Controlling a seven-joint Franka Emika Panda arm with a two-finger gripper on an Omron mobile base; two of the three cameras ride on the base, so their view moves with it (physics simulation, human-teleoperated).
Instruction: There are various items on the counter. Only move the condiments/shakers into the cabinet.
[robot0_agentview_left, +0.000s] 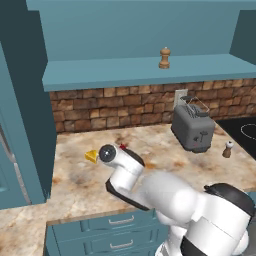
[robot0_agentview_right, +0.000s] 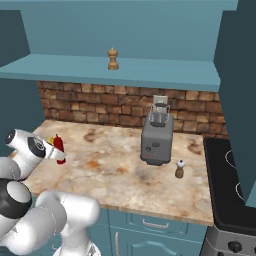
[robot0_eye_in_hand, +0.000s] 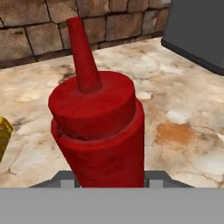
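From the left base view, the tan shaker (robot0_agentview_left: 164, 58) is seen already on the cabinet (robot0_agentview_left: 145, 72) shelf, the white-topped shaker (robot0_agentview_left: 228, 149) on the desk (robot0_agentview_left: 150, 145) by the toaster (robot0_agentview_left: 192, 127).

From the right, the bottle (robot0_agentview_right: 59, 146) stands at the desk's left end beside the wrist.

In the hand view, the bottle (robot0_eye_in_hand: 97, 127) sits between the gripper (robot0_eye_in_hand: 107, 178) fingers; whether it is pinched cannot be told. Grasping seems in hand; lifting to the shelf would follow.
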